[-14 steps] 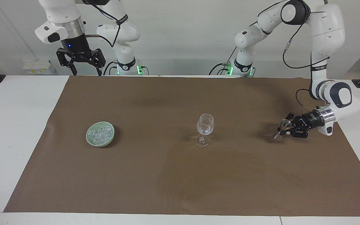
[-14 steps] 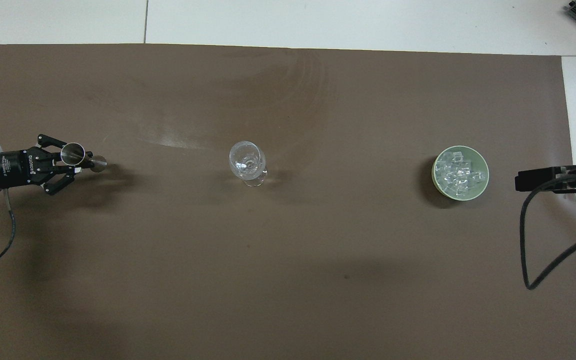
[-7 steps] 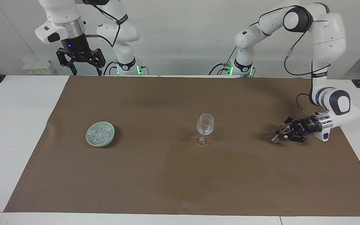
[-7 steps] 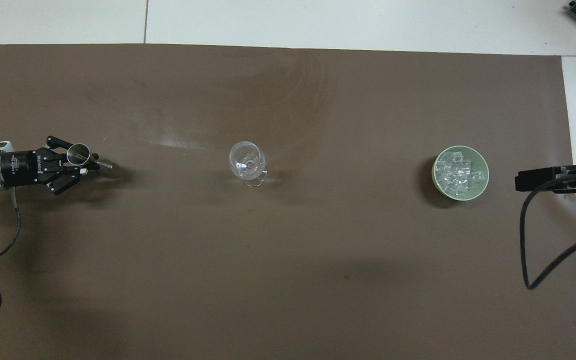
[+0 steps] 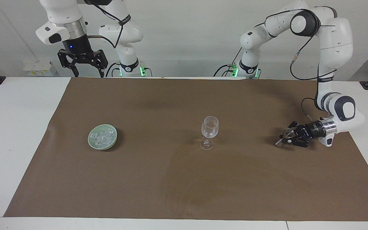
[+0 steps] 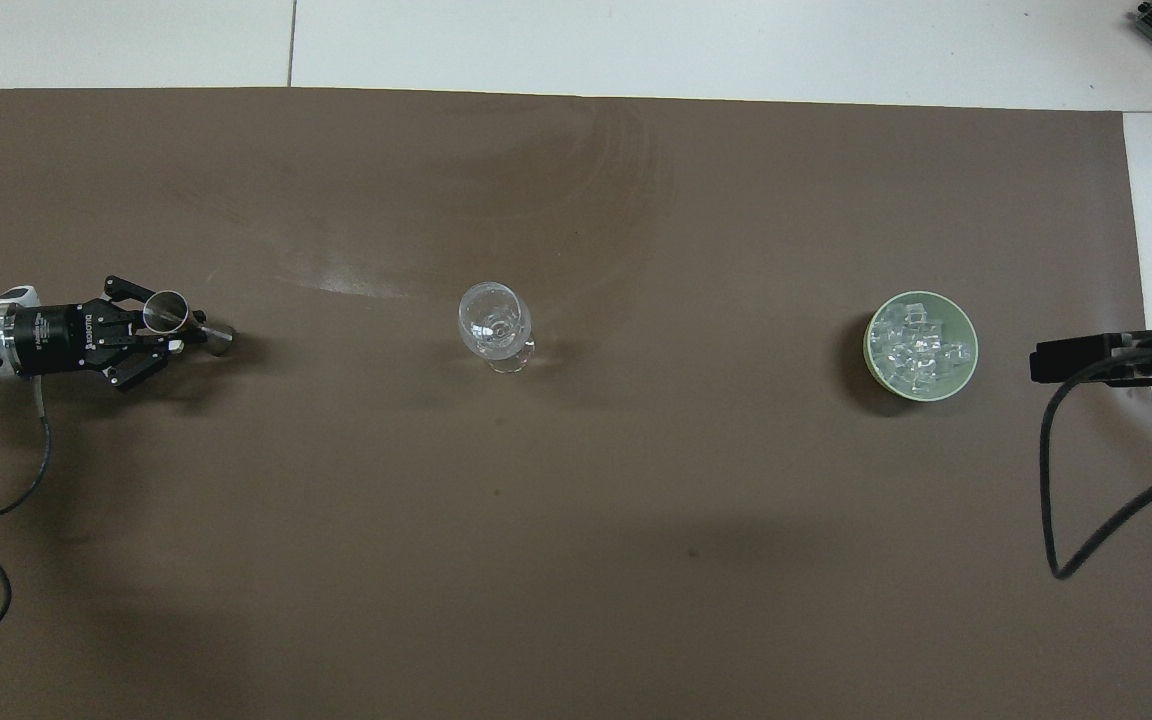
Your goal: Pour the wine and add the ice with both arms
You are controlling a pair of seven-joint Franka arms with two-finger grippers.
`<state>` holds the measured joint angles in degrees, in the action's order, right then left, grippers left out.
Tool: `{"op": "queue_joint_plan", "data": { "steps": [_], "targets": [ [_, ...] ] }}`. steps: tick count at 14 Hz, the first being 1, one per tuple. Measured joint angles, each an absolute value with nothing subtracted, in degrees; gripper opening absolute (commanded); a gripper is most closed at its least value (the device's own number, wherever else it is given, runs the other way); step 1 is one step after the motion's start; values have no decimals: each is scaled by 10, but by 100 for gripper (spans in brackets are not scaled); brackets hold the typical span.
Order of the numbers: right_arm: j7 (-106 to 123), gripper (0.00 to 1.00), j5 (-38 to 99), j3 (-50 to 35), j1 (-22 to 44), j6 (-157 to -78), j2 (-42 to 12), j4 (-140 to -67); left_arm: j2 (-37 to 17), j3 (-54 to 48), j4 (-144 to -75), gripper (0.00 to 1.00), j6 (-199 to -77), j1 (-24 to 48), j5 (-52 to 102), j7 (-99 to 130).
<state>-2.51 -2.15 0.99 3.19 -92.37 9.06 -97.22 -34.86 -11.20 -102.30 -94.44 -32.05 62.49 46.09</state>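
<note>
Ice heaped in bowl; left gripper clenches metal jigger; right gripper released.

plain brown mat across the table, no pattern, just some faint paler sheen marks, and white table showing round its edges. pale green bowl, filled with clear, whitish ice. wine glass is colourless, see-through. silvery metal jigger shines in the left gripper, which is black behind a silver wrist ring. both arms are white with dark grey joint caps. right gripper is black too, with a small blue light above it. green lights glow at both arm bases.
</note>
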Motion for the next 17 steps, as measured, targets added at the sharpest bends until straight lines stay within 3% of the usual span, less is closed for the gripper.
{"op": "queue_joint_plan", "data": {
  "steps": [11,17],
  "targets": [
    [-18,100,-24,20,21,-925,92,-978,-355,-112,-1023,0,-944,-320,625,461],
    [1,100,-25,22,8,-1044,71,-1046,-356,-112,-1023,1,-945,-320,624,461]
  ]
}}
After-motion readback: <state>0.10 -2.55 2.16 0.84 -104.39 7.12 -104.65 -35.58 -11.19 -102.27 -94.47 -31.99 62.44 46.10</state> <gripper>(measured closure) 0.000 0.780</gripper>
